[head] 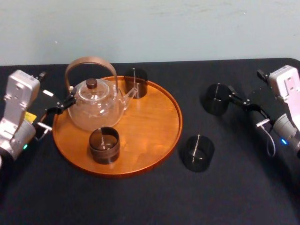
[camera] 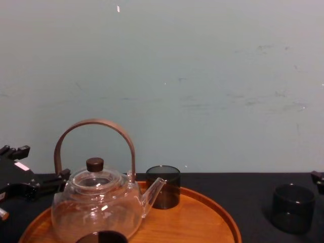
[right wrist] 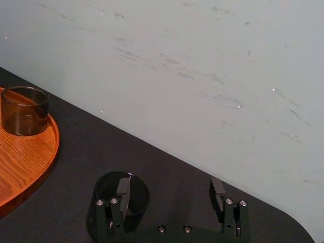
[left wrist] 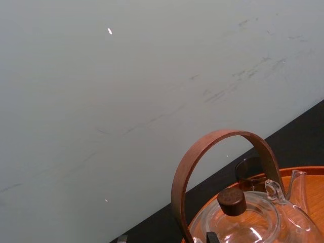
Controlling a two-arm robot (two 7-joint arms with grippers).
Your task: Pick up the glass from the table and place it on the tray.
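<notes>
Two dark smoked glasses stand on the black table [head: 243, 187]: one [head: 216, 99] at the right rear and one [head: 198, 153] just off the tray's right rim. My right gripper [head: 236, 97] is open just right of the rear glass [right wrist: 121, 198]; in the right wrist view one finger [right wrist: 123, 187] lines up with that glass, which sits off to that side instead of between the fingers. The round orange-brown tray [head: 159, 126] carries a glass teapot [head: 95, 108] and two more dark glasses [head: 136, 82] [head: 104, 145]. My left gripper [head: 60, 106] hangs open at the tray's left rim, beside the teapot.
The teapot's tall bent wooden handle [head: 90, 63] rises over the left half of the tray. A pale wall [camera: 202, 76] closes the table's far edge. Bare wood lies on the right half of the tray [head: 154, 112]. The rear table glass [camera: 292, 208] shows low on the right in the chest view.
</notes>
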